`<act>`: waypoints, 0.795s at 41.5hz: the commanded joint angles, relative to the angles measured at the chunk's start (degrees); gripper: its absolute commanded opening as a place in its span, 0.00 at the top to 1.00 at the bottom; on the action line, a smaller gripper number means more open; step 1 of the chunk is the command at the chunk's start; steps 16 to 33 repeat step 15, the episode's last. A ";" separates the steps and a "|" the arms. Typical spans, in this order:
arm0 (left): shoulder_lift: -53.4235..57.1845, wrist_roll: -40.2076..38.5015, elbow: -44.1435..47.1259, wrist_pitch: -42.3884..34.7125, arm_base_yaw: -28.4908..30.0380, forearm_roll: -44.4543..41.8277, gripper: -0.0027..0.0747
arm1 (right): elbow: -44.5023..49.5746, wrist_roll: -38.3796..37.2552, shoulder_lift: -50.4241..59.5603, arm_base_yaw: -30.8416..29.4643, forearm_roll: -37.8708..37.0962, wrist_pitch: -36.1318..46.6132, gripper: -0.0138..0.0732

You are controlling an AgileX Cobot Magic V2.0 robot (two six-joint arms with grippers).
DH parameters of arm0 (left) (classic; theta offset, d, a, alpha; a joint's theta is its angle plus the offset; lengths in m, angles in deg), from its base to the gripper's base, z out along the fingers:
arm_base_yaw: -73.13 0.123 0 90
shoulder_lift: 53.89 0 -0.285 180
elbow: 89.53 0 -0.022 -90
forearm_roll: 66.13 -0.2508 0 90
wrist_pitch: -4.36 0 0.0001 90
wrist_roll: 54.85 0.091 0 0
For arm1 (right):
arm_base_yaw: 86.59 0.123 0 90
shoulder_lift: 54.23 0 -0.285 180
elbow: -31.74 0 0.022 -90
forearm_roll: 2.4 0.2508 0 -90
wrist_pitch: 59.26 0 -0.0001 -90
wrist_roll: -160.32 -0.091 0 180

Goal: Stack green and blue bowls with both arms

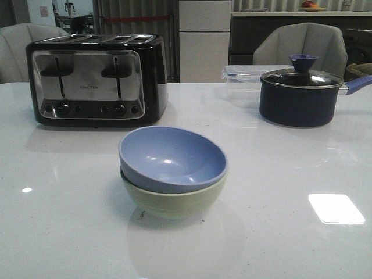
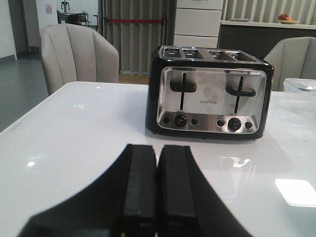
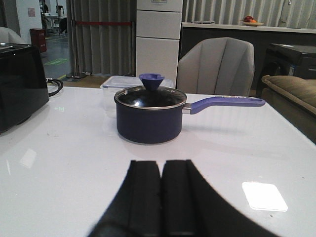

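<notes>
In the front view the periwinkle blue bowl (image 1: 172,158) sits nested inside the pale green bowl (image 1: 174,200) at the middle of the white table, slightly tilted. Neither arm shows in the front view. In the left wrist view my left gripper (image 2: 158,148) is shut and empty, low over the table, facing the toaster. In the right wrist view my right gripper (image 3: 161,163) is shut and empty, low over the table, facing the navy pot. The bowls show in neither wrist view.
A black and chrome toaster (image 1: 96,78) stands at the back left, also in the left wrist view (image 2: 210,96). A dark navy lidded pot (image 1: 299,93) with a blue handle stands at the back right, also in the right wrist view (image 3: 150,116). A clear plastic box (image 1: 241,75) sits behind it.
</notes>
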 commanded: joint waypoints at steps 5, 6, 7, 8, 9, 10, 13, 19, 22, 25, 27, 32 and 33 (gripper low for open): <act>1.13 -0.51 0.24 -5.60 -0.36 0.01 0.85 | -0.23 -0.20 1.14 -0.41 -0.68 4.22 0.78; 1.13 -0.51 0.24 -5.60 -0.36 0.01 0.85 | -0.23 -0.20 1.14 -0.41 -0.68 4.22 0.78; 1.13 -0.51 0.24 -5.60 -0.36 0.01 0.85 | -0.23 -0.20 1.14 -0.41 -0.68 4.22 0.78; 1.13 -0.51 0.24 -5.60 -0.36 0.01 0.85 | -0.23 -0.20 1.14 -0.41 -0.68 4.22 0.78; 1.13 -0.51 0.24 -5.60 -0.36 0.01 0.85 | -0.23 -0.20 1.14 -0.41 -0.68 4.22 0.78; 1.13 -0.51 0.24 -5.60 -0.36 0.01 0.85 | -0.23 -0.20 1.14 -0.41 -0.68 4.22 0.78; 1.13 -0.51 0.24 -5.60 -0.36 0.01 0.85 | -0.23 -0.20 1.14 -0.41 -0.68 4.22 0.78; 1.13 -0.51 0.24 -5.60 -0.36 0.01 0.85 | -0.23 -0.20 1.14 -0.41 -0.68 4.17 0.78; 1.13 -0.51 0.24 -5.60 -0.36 0.01 0.85 | -0.23 -0.20 1.14 -0.41 -0.68 4.17 0.78; 1.13 -0.51 0.24 -5.60 -0.36 0.01 0.85 | -0.23 -0.20 1.14 -0.41 -0.68 4.17 0.78; 1.13 -0.51 0.24 -5.60 -0.36 0.01 0.85 | -0.23 -0.20 1.14 -0.41 -0.68 4.17 0.78; 1.13 -0.51 0.24 -5.60 -0.36 0.01 0.85 | -0.23 -0.20 1.14 -0.41 -0.68 4.17 0.78; 1.13 -0.51 0.24 -5.60 -0.36 0.01 0.85 | -0.23 -0.20 1.14 -0.41 -0.68 4.17 0.78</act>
